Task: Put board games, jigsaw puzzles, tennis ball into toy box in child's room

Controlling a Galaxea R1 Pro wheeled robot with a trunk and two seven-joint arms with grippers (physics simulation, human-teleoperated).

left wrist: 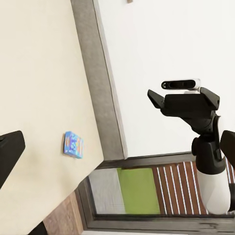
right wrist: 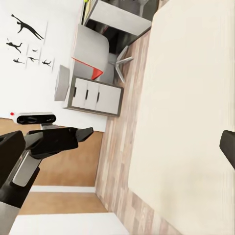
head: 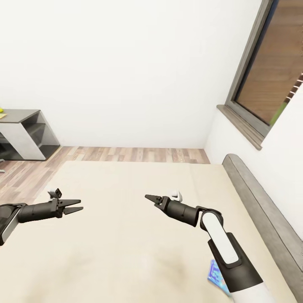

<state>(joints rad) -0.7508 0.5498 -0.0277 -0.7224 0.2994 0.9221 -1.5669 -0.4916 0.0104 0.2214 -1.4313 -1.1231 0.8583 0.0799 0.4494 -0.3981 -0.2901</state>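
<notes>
Both arms reach out over the bed (head: 126, 235), a plain beige mattress. My left gripper (head: 74, 205) is open and holds nothing. My right gripper (head: 150, 199) is open too; the left wrist view shows it (left wrist: 183, 99) with its fingers spread. A small blue board game (head: 215, 273) lies on the mattress close to me on the right, partly behind my right forearm, and it also shows in the left wrist view (left wrist: 73, 145) near the grey frame. The table's (head: 21, 115) dark grey end stands far left. The toy box and jigsaw puzzles are out of view.
A grey headboard (head: 256, 202) runs along the bed's right side below a window (head: 269, 67). Wooden floor (head: 134, 153) lies between bed and far wall. White drawers (right wrist: 93, 96) and a chair (right wrist: 98, 54) stand by the table. Something yellow-green (head: 1, 111) sits on the table's edge.
</notes>
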